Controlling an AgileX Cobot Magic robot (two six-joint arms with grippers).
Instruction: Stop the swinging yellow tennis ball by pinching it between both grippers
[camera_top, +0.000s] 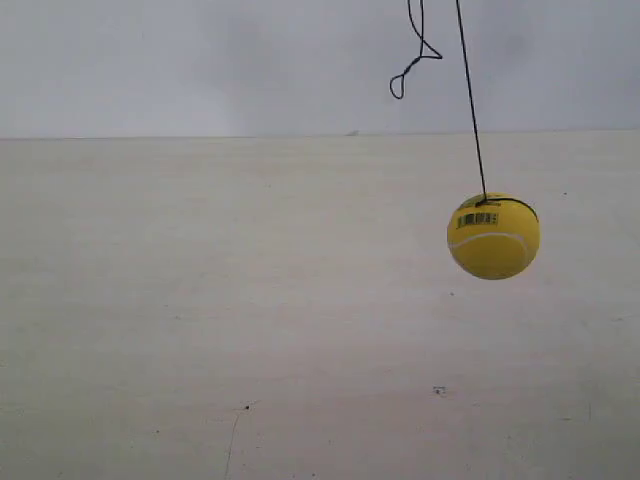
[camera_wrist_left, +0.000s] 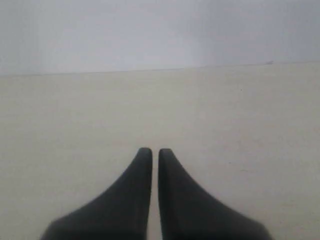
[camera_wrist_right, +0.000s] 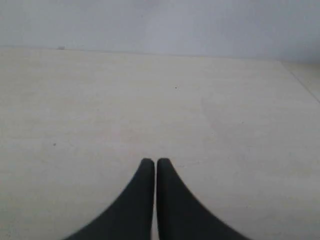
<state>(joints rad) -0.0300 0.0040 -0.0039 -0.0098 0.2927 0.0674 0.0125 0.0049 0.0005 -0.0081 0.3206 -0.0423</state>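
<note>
The yellow tennis ball (camera_top: 493, 236) hung in the air above the table (camera_top: 250, 300), clear of its pale surface and towards the exterior view's right side. A thin black string (camera_top: 470, 100) ran up from the top of the ball and out of the picture, leaning slightly to the left as it rose. It was tied round the ball's upper part. A small barcode sticker (camera_top: 477, 218) sat just under the knot, and a white curved seam (camera_top: 487, 238) crossed the ball below it. A loose end of the string (camera_top: 410, 60) dangled in a small loop against the grey wall (camera_top: 200, 60) behind the table's far edge.

The left gripper (camera_wrist_left: 155, 152) pointed out over the table with its two black jaws drawn almost together. Only a narrow slit showed between them, and nothing was held there. The right gripper (camera_wrist_right: 154, 162) was also over the table, its jaws just as close and gripping nothing.
</note>
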